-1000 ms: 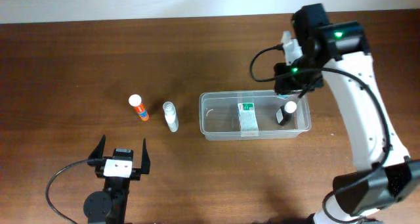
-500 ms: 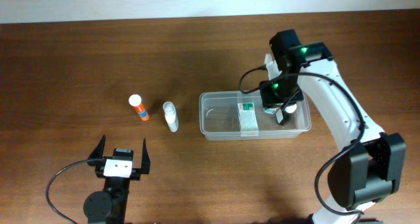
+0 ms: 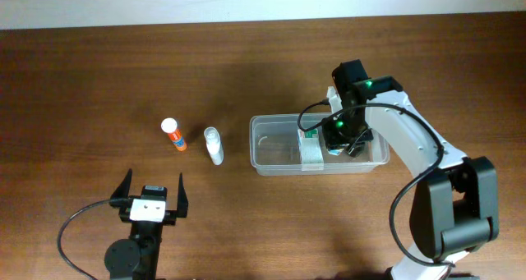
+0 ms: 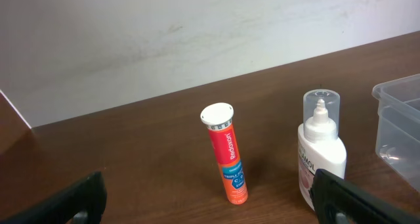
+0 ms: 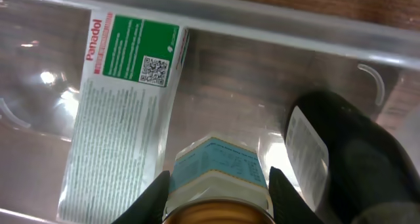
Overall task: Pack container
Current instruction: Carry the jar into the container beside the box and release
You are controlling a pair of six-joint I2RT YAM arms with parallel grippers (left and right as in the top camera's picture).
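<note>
Blue label on jar [image 5: 220, 168] in right gripper [image 5: 220, 196]: wrist and overhead cams.

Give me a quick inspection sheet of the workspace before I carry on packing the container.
Surface: brown wooden table, no spills seen.
Job's things: clear container holds a Panadol box and a dark bottle; orange tube and white bottle stand outside, to its left.
Clutter: nothing seen.
Grippers: left gripper open, near the front edge; right gripper inside the container, shut on a blue-labelled bottle.
Cables: black cable loops by the left arm; another on the right arm.
Surroundings: pale wall.
</note>
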